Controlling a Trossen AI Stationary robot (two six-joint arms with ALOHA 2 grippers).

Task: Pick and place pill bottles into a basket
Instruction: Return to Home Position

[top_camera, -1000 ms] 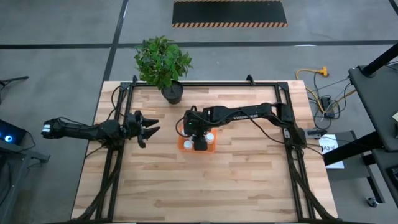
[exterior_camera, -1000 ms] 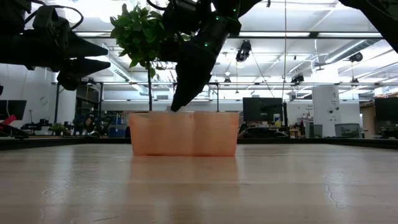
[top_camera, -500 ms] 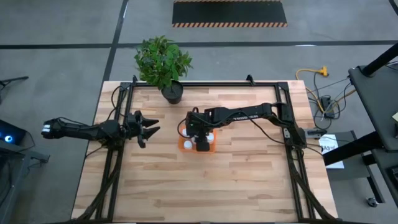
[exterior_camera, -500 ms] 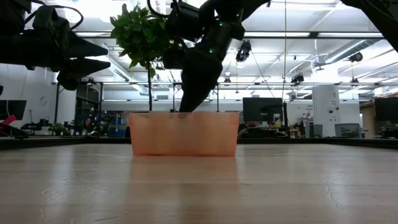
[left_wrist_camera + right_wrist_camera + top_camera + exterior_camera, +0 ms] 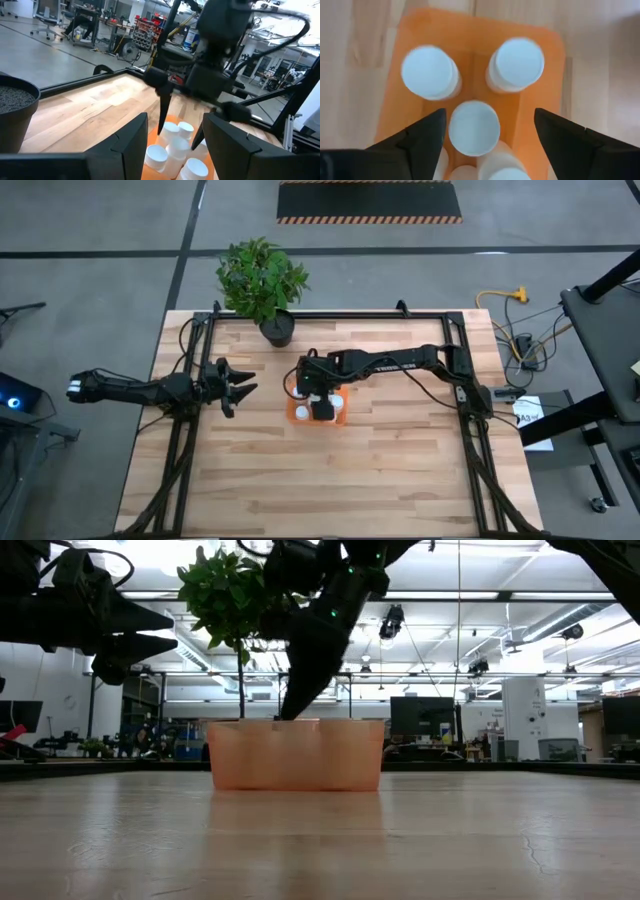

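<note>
Now right gripper (image 5: 489,114) spread, empty, over basket (image 5: 295,755) mid-table: lift straight clear of pill bottles (image 5: 429,71), then retract. Left gripper (image 5: 176,120) spread, table's left edge.

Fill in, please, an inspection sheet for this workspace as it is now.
Surface: wooden table, no spill seen.
Job's things: orange basket mid-table; bottles standing inside, none seen loose.
Clutter: potted plant at the back edge.
Grippers: right gripper above the basket, jaws open, empty; left gripper left of the basket, jaws open, empty.
Cables: yellow cable on the floor, right of the table.
Surroundings: striped mat on the grey floor.
</note>
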